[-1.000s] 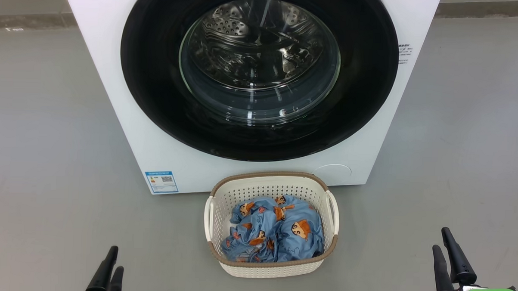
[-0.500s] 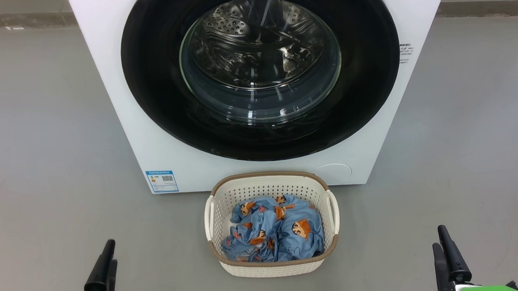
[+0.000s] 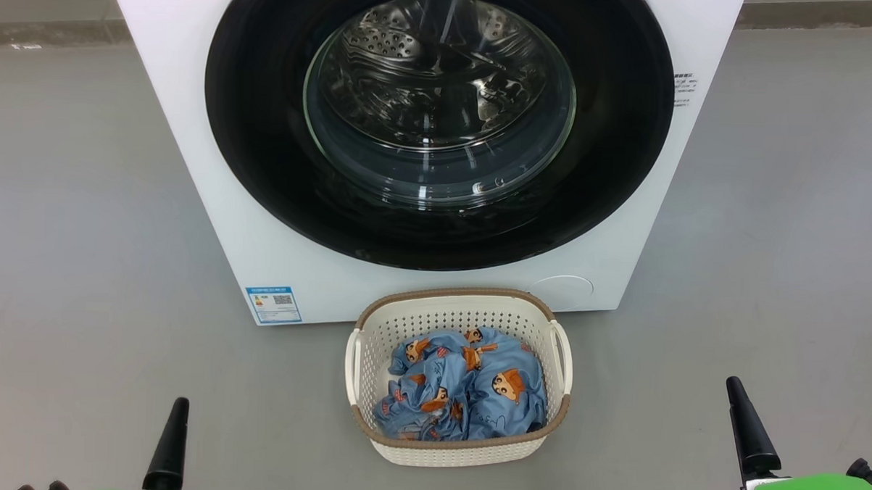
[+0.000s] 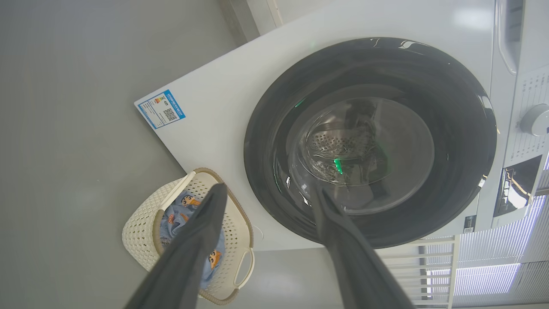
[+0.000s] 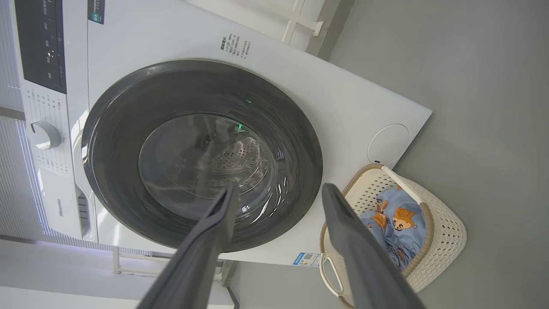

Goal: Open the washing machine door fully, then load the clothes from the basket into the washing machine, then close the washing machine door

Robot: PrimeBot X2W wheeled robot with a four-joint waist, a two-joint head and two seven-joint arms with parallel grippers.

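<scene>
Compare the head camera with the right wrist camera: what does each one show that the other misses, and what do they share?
Head view, not the wrist view: the left gripper, low at the left. Wrist view, not the head view: the dial and dark control panel. Both: the shut door, the basket of clothes, the blue label, the open right gripper.

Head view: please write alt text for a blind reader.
A white washing machine, its round black-rimmed door shut, stands on a grey floor. Before it sits a cream basket of blue printed clothes; left gripper and right gripper show at the lower corners.
</scene>
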